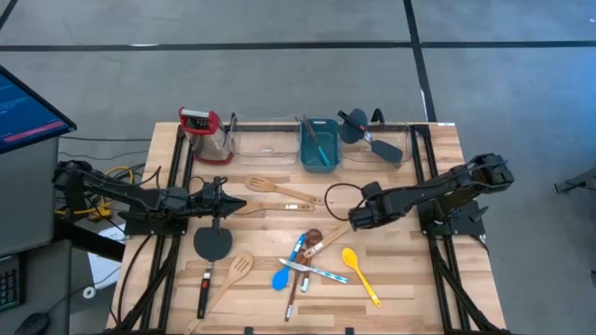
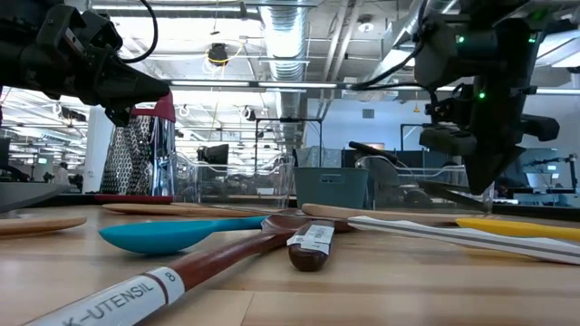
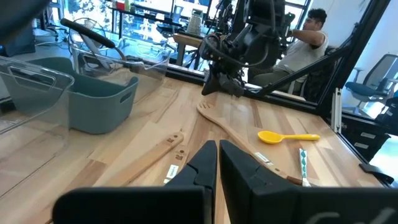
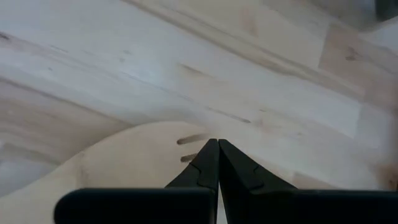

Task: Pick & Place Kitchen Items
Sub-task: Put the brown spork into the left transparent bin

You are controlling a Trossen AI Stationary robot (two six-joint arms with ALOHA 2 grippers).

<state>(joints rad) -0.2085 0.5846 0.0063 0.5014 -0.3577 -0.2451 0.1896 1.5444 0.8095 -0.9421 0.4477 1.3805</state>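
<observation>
Several utensils lie flat on the wooden table (image 1: 410,279): a pale wooden spoon (image 1: 279,189), a black spatula (image 1: 212,244), a pale slotted spatula (image 1: 231,274), a blue spoon (image 1: 282,274), a yellow spoon (image 1: 358,272) and a dark-brown spoon (image 1: 312,240). Another pale slotted spatula (image 4: 124,168) lies right of centre. My right gripper (image 4: 217,144) is shut and points steeply down just above that spatula's blade (image 3: 214,112). My left gripper (image 1: 240,203) is shut, level, left of centre, with nothing in it.
A teal tub (image 1: 318,144) stands at the far edge between two clear bins (image 1: 265,140) (image 1: 386,140); the right bin holds black utensils. A red-topped grater (image 1: 200,126) stands at the far left. A person sits beyond the table's right side (image 3: 308,37).
</observation>
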